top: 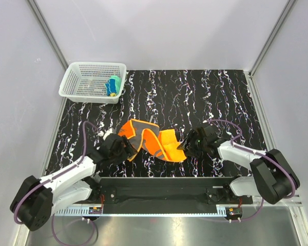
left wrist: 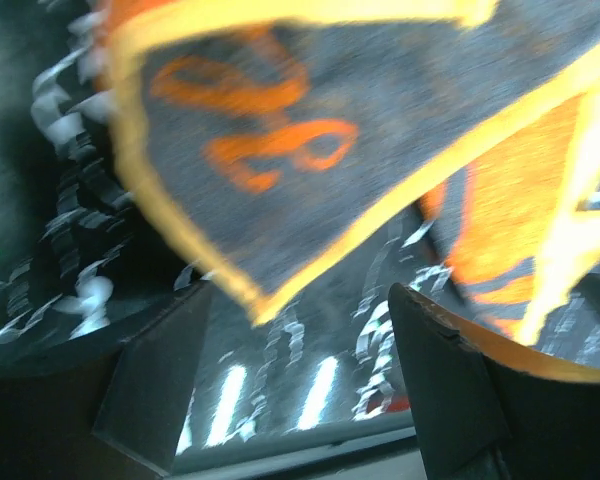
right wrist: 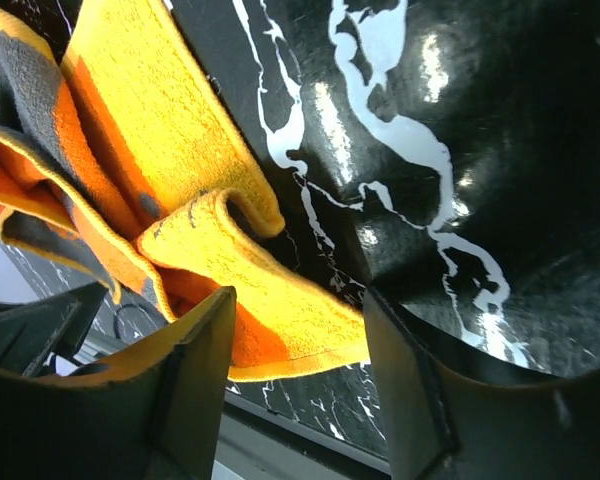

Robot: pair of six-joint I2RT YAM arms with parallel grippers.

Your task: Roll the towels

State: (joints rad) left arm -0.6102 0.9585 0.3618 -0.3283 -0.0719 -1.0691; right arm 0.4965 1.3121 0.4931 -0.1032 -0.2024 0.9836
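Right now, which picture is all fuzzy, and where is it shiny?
Left wrist view: the bright orange terry towel with grey marks is smeared by motion blur. Right wrist view: sharp towel loops, white glare on the glossy black marbled tabletop. Top view: even light, clear.

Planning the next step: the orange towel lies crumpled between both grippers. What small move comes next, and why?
Probably close the right gripper on the folded edge of the orange towel: its open jaws frame that edge, and the towel is bunched, too crumpled to roll.
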